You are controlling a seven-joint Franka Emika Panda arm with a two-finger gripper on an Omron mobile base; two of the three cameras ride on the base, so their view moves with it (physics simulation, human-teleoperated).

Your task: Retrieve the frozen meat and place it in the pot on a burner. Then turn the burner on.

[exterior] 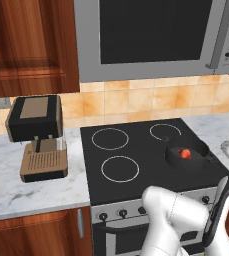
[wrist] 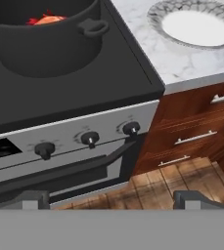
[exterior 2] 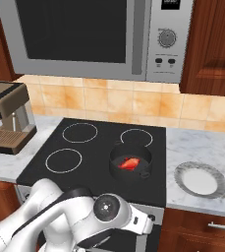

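A: Where is the frozen meat (exterior 2: 129, 163)?

B: Inside the pot (exterior 2: 129, 166), lying on its bottom. The pot stands on the near right burner of the black stove (exterior: 136, 150).

A: And the jaws?

B: Released, spread wide, gripping nothing. In the hand view the two fingertips (wrist: 29, 199) stand far apart at the bottom, low in front of the stove, facing its control knobs (wrist: 90, 139) and the oven door handle (wrist: 69, 168).

A: Anything touching the pot?

B: No. The gripper (wrist: 111, 200) is well apart from it, below the stove's front edge.

A: What else is on the surface?

B: A pale grey round dish (exterior 2: 201, 179) on the marble surface (exterior 2: 202, 147) just right of the stove, and a coffee machine (exterior: 38, 137) on the left. A microwave (exterior 2: 94, 37) hangs above the stove.
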